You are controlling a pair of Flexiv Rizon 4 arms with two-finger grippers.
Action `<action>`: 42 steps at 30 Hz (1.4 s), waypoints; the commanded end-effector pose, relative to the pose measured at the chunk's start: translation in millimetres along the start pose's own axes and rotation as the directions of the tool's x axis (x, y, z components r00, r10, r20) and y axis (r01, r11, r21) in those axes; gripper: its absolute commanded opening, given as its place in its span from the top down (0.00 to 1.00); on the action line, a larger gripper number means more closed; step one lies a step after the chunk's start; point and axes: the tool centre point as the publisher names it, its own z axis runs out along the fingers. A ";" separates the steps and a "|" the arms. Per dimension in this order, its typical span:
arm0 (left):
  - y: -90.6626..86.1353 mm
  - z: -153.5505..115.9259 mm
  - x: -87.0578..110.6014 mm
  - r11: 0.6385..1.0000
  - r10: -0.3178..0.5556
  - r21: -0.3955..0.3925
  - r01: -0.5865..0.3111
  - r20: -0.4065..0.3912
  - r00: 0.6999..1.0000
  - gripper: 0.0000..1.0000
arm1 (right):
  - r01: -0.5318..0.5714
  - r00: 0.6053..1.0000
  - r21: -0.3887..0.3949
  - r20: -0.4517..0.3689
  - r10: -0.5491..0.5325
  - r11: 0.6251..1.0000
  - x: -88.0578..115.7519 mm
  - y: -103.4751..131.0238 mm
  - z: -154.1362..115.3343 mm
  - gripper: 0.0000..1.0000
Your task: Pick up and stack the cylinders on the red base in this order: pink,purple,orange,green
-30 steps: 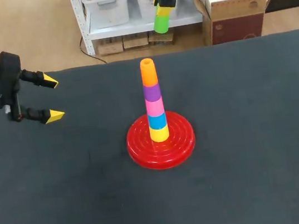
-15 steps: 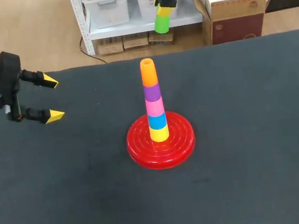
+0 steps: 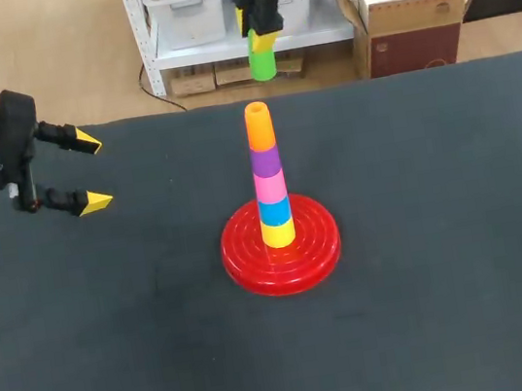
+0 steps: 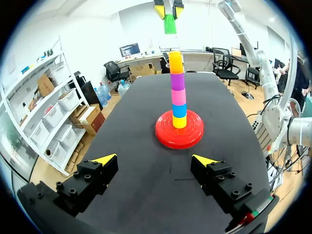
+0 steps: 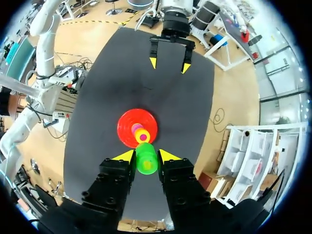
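Looking from the head view, I see my right gripper (image 3: 261, 38) clamped on the green cylinder (image 3: 263, 62), above the orange cylinder (image 3: 259, 129) topping the stack on the red base (image 3: 251, 261). My left gripper (image 3: 90, 170) stands spread, well apart. From the left wrist view, nothing sits between its fingers and the stack is ahead. From the right wrist view, both fingers press the green cylinder, with the base under it.

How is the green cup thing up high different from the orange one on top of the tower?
The green cylinder hangs in the air above the stack, while the orange cylinder sits on top of the stack on the red base. The right gripper pinches the green cylinder, while no gripper touches the orange cylinder. Both stand upright and are similar in shape.
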 end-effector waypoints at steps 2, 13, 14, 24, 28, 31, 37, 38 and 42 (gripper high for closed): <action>-0.3 0.1 0.7 1.000 0.002 -0.001 -0.002 -0.001 1.000 0.00 | 0.000 1.000 -0.101 -0.021 -0.002 0.995 -8.7 -8.7 4.1 1.00; -0.3 0.1 0.7 1.000 0.002 -0.001 -0.002 -0.001 1.000 0.00 | -0.051 0.998 0.007 -0.047 0.051 0.999 -15.4 21.9 8.5 1.00; -0.3 0.1 0.7 1.000 0.002 -0.001 -0.002 -0.001 1.000 0.00 | -0.050 0.997 0.016 -0.064 0.051 0.999 -16.4 23.6 9.1 1.00; -0.3 0.1 0.7 1.000 0.002 -0.001 -0.002 -0.001 1.000 0.00 | -0.096 0.994 0.056 -0.051 0.099 0.994 -15.0 34.2 17.0 1.00; -0.3 0.1 0.7 1.000 0.002 -0.001 -0.002 -0.001 1.000 0.00 | -0.105 0.993 0.047 -0.044 0.107 0.993 -14.2 33.5 21.4 1.00; -0.3 0.1 0.7 1.000 0.002 -0.001 -0.002 -0.001 1.000 0.00 | -0.107 0.993 0.020 -0.055 0.108 0.994 -15.2 31.3 23.3 1.00; -0.3 0.1 0.7 1.000 0.002 -0.001 -0.002 -0.001 1.000 0.00 | -0.129 0.991 -0.025 -0.048 0.128 0.991 -16.5 26.6 25.4 1.00; -0.3 0.1 0.7 1.000 0.002 -0.001 -0.002 -0.001 1.000 0.00 | -0.135 0.990 -0.028 -0.037 0.134 0.990 -16.3 25.2 25.5 1.00; -0.3 0.1 0.7 1.000 0.002 -0.001 -0.002 -0.001 1.000 0.00 | -0.152 0.988 -0.075 -0.004 0.152 0.986 -13.4 21.1 26.3 1.00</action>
